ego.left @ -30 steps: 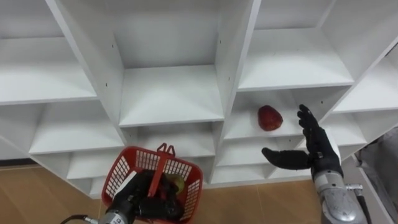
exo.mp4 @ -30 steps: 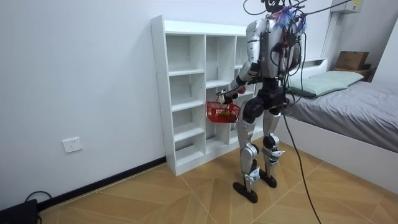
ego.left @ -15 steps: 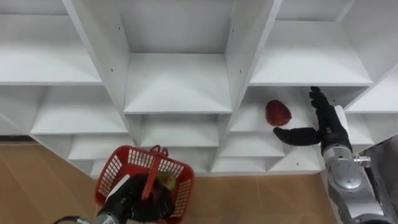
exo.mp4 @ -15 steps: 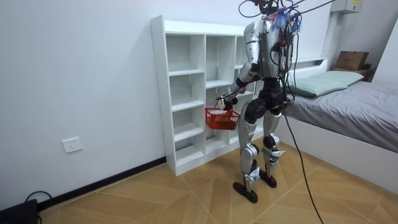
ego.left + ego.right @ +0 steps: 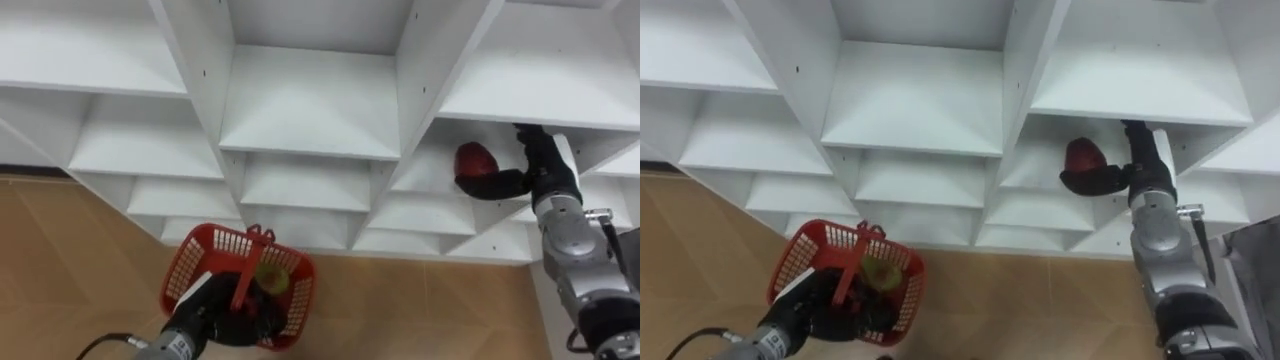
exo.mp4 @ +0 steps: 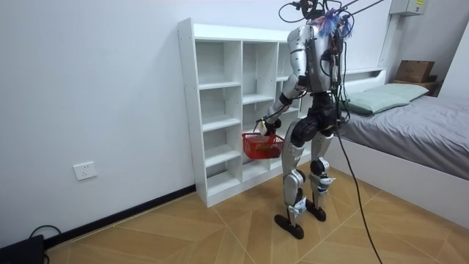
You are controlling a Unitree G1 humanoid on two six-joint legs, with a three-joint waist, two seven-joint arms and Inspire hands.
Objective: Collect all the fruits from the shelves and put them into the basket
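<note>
Reaching inside closet [image 5: 310,100], right hand [image 5: 541,170] cups red fruit [image 5: 474,160], fingers apart; left hand [image 5: 215,312] clamps basket [image 5: 186,272] below to receive it.

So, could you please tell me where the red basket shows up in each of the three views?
Left eye view: the red basket is at lower left, held by the left robot hand.
Right eye view: lower left, below the shelves.
Room view: centre, between the robot and the shelves.
Shared landmark: the white shelf unit.
</note>
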